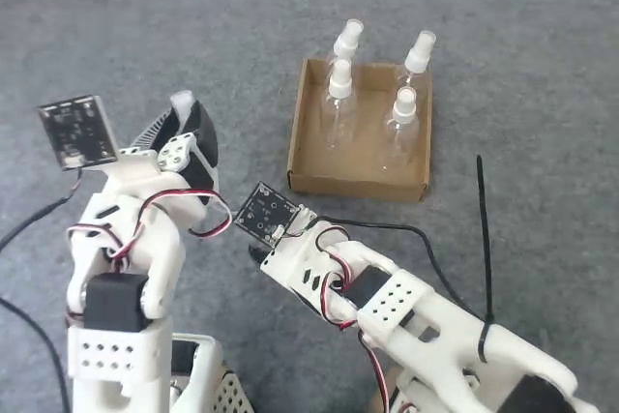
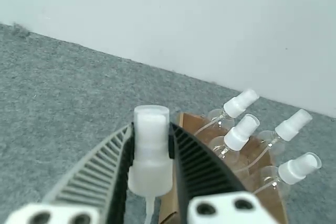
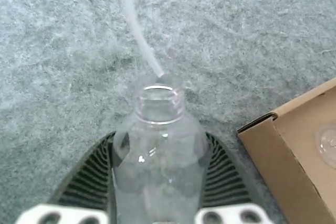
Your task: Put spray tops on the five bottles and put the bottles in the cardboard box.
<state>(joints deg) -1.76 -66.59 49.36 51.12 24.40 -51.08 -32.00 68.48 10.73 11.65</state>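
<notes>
Our left claw (image 2: pixel 151 129) is closed on the last spray top (image 2: pixel 151 166), its two ribbed fingers pressing the white body from either side with the nozzle end poking out above the tips. Our right claw (image 3: pixel 157 140) is clamped round the body of the one uncapped bottle (image 3: pixel 157 182), just below the shoulder, with the open neck pointing away from the wrist. The dip tube (image 3: pixel 137 30) slants down to the bottle's mouth; we cannot tell whether its tip is inside the rim or only just behind it. The other four bottles (image 1: pixel 399 123) stand capped in the cardboard box (image 1: pixel 358 184), which sits on the grey surface (image 1: pixel 513 94) just beside the held bottle. We judge the bottle to be empty, thin-walled clear plastic: very light, smooth and liable to dent or slip under a hard squeeze, so the broad body is the right place to hold it, leaving the neck free. The top looks like stiff plastic, light and safe to pinch by its body, but its tube is thin and limp and will likely bend aside unless we feed it straight into the neck.
</notes>
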